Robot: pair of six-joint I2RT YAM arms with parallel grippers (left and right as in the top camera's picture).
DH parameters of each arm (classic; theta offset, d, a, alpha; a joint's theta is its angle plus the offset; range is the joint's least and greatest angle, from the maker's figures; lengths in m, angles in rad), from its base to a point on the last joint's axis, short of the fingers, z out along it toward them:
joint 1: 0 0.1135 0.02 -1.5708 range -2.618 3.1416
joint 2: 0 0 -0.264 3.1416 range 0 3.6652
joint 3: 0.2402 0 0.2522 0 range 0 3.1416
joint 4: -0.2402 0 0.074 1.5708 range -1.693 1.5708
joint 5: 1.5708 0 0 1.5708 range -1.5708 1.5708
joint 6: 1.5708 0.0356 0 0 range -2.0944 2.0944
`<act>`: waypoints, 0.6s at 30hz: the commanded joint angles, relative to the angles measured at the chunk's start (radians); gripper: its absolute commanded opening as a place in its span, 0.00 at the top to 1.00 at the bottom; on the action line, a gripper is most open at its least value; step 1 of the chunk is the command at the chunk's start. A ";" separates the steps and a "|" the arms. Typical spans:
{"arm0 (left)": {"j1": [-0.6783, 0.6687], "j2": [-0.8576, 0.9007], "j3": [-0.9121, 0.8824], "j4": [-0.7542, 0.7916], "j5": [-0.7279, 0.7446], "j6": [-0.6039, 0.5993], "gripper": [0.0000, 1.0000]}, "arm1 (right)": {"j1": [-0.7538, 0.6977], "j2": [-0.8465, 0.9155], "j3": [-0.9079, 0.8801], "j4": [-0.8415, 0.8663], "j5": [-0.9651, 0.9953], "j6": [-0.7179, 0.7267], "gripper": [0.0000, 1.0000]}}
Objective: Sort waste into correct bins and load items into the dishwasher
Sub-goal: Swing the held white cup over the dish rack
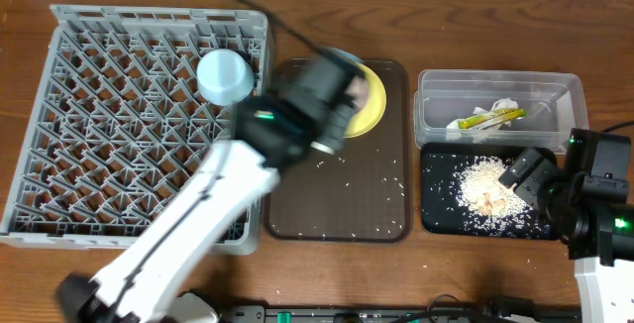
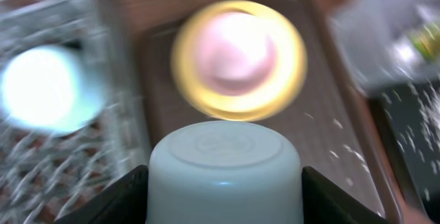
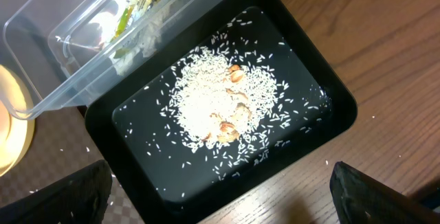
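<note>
Rack (image 1: 119, 125) sits directly left of the brown tray (image 1: 347, 194); right tool (image 3: 223, 203) gapes empty over the black tray (image 3: 323, 124) far right, so the left tool (image 2: 225, 196) is nearer: above the plate (image 1: 369, 105), right of the racked bowl (image 1: 226, 75), it grips the cup (image 2: 225, 162), base outward, likely bound leftward.

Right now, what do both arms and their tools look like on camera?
Left arm: white links, black joint housings, a green light, a thin black cable. Right arm: black housings, white lower link, green lights. Left tool and right tool have black fingers.
</note>
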 commanded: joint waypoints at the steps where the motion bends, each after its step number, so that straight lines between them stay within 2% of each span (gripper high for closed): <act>1: 0.149 -0.070 0.007 -0.033 -0.012 -0.090 0.60 | -0.009 0.000 0.008 -0.001 0.000 0.001 0.01; 6: 0.357 -0.151 -0.036 -0.026 0.035 -0.095 0.60 | -0.009 0.000 0.008 -0.001 0.000 0.001 0.01; 9: 0.465 -0.187 -0.097 0.035 0.090 -0.084 0.60 | -0.009 0.000 0.008 -0.001 0.000 0.001 0.01; 12: 0.579 -0.225 -0.216 0.187 0.157 -0.068 0.60 | -0.009 0.000 0.008 -0.001 0.000 0.001 0.01; 18: 0.696 -0.224 -0.455 0.523 0.152 -0.053 0.58 | -0.009 0.000 0.008 -0.001 0.000 0.001 0.01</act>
